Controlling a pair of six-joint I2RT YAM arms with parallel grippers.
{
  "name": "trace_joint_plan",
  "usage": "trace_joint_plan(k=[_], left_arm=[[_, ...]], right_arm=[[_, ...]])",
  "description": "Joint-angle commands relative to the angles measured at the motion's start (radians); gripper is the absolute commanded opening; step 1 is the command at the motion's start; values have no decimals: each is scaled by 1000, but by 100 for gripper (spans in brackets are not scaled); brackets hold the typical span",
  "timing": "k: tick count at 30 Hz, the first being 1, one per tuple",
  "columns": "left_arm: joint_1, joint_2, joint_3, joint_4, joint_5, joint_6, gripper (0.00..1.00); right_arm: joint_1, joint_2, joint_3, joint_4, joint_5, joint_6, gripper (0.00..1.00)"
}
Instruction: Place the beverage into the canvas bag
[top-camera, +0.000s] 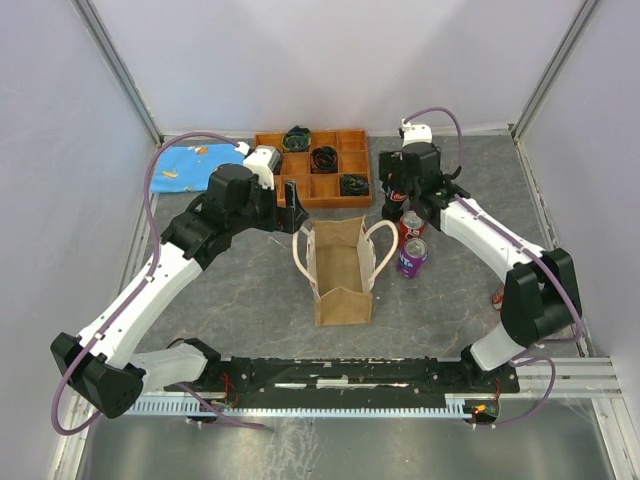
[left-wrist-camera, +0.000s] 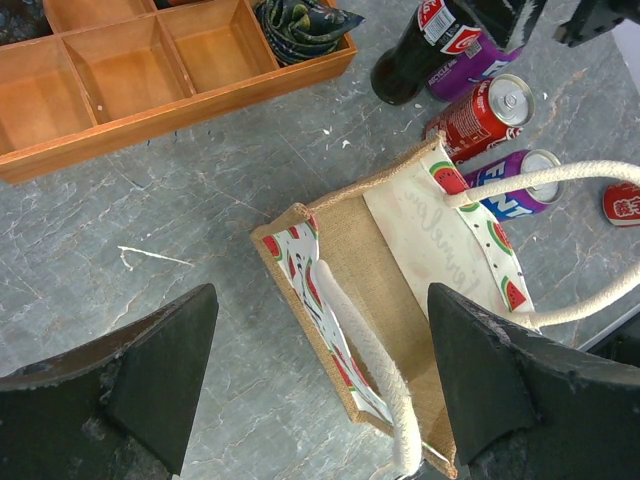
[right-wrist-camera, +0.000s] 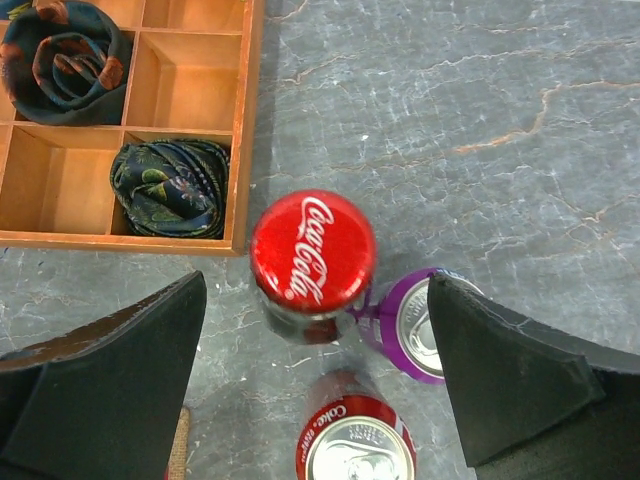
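Observation:
The canvas bag (top-camera: 340, 270) stands open at mid-table: tan burlap, white rope handles, watermelon-print lining. In the left wrist view the bag (left-wrist-camera: 385, 285) lies below my open left gripper (left-wrist-camera: 322, 300), whose fingers straddle its near handle (left-wrist-camera: 365, 360). My left gripper (top-camera: 293, 210) hovers at the bag's far left corner. To the bag's right stand a Coca-Cola bottle (right-wrist-camera: 313, 250), a red Coke can (right-wrist-camera: 358, 445) and a purple can (right-wrist-camera: 425, 325). My right gripper (right-wrist-camera: 315, 300) is open around the bottle's upper part, touching nothing. A second purple can (top-camera: 412, 257) stands nearer.
A wooden compartment tray (top-camera: 330, 200) with rolled dark cloths stands behind the bag and shows in the right wrist view (right-wrist-camera: 190, 90). A blue patterned cloth (top-camera: 195, 165) lies at the back left. A small red object (top-camera: 497, 297) lies by the right arm. Pale walls enclose the table.

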Motion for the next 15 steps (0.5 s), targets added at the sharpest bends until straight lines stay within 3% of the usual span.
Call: trace_joint_plan(k=[1,8,15], left_arm=[[4,-4,31,48,23,-8,91],[5,-8,18,53,27,-6,91],[4,-6,7,54,55,-6,91]], right_arm=[[-3,21,-11,141,-32,7,99],[-3,57,-35,229,-10,-27,99],[-5,94,-69,345,45,-46,91]])
